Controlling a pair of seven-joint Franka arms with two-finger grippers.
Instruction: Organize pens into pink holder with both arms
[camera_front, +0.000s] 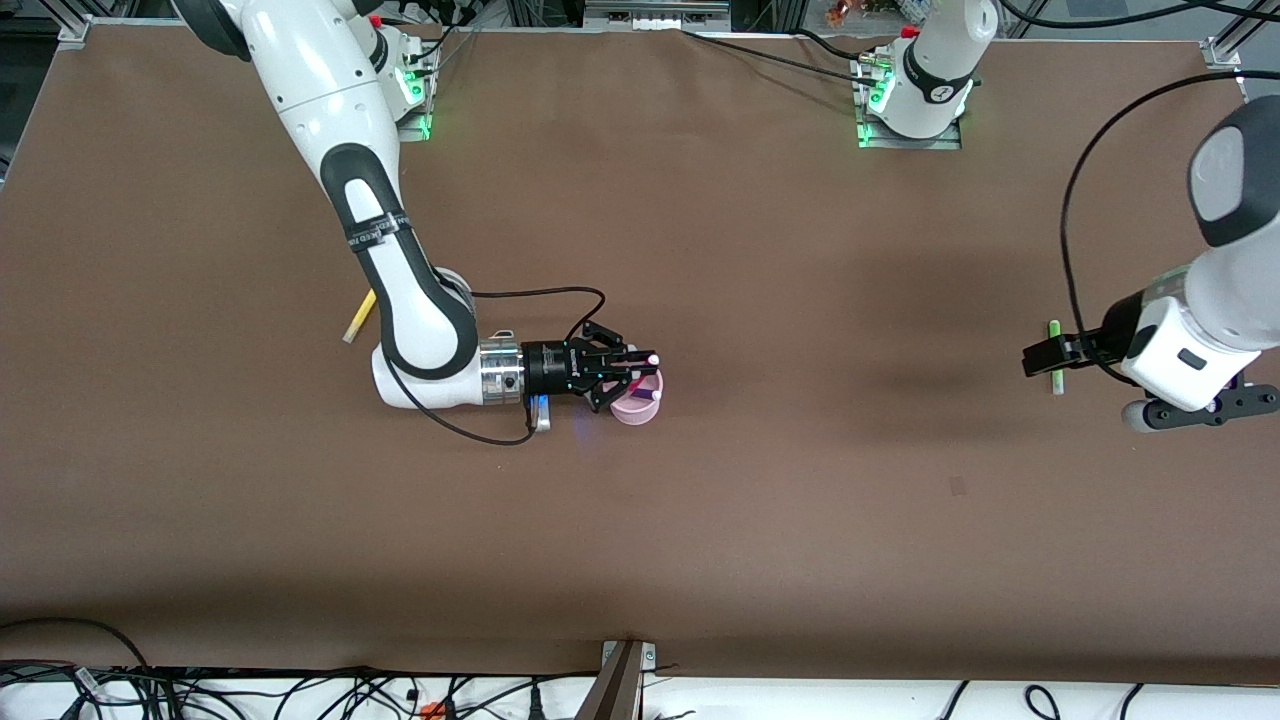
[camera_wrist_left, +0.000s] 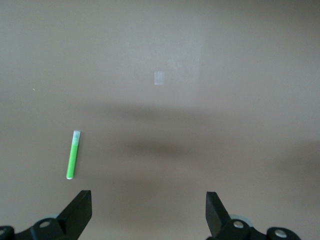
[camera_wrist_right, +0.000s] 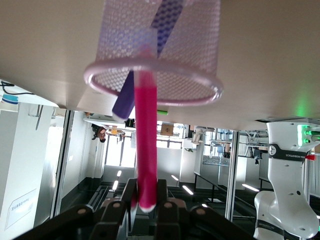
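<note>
glossy magenta pen (camera_wrist_right: 146, 135) in right claw (camera_wrist_right: 146, 202), over mesh-textured pink holder (camera_wrist_right: 152, 80)

table (camera_front: 760, 520): brown, matte | cables (camera_front: 300, 695): along near edge

Right arm's black band (camera_front: 376, 229): white lettering is there, but too small to read.
White wall sheet (camera_wrist_right: 20, 208): a dark line of print, not readable.
Pens, holder, bench: no text is visible.
</note>
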